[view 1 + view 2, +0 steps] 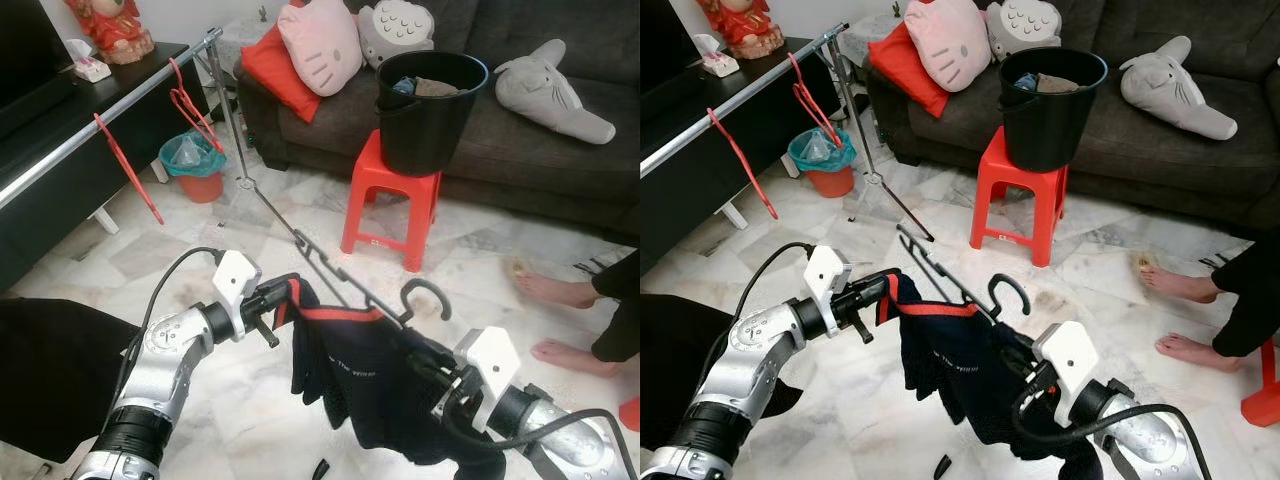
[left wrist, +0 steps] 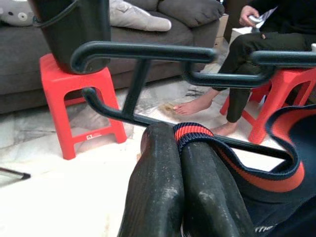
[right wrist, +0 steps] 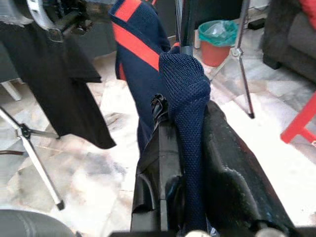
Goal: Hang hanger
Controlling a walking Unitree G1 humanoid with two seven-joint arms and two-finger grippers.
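A black plastic hanger (image 1: 345,280) carries a dark navy garment (image 1: 365,385) with red trim, held low between my arms over the floor. My left gripper (image 1: 283,302) is shut on the garment's red-trimmed edge (image 2: 196,131), just below the hanger's bar. My right gripper (image 1: 428,366) is shut on a fold of navy mesh cloth (image 3: 186,89) on the hanger's other side. The hanger's hook (image 1: 1008,291) sticks up free between the grippers. The silver clothes rail (image 1: 120,108) runs at the upper left, well away, with two red hangers (image 1: 192,108) on it.
A red stool (image 1: 392,195) bearing a black bucket (image 1: 430,100) stands ahead, before a grey sofa (image 1: 520,150). A person's bare feet (image 1: 560,292) are at the right. The rail's tripod leg (image 1: 262,195) and a teal-lined bin (image 1: 190,158) stand left; black cloth (image 1: 50,370) hangs lower left.
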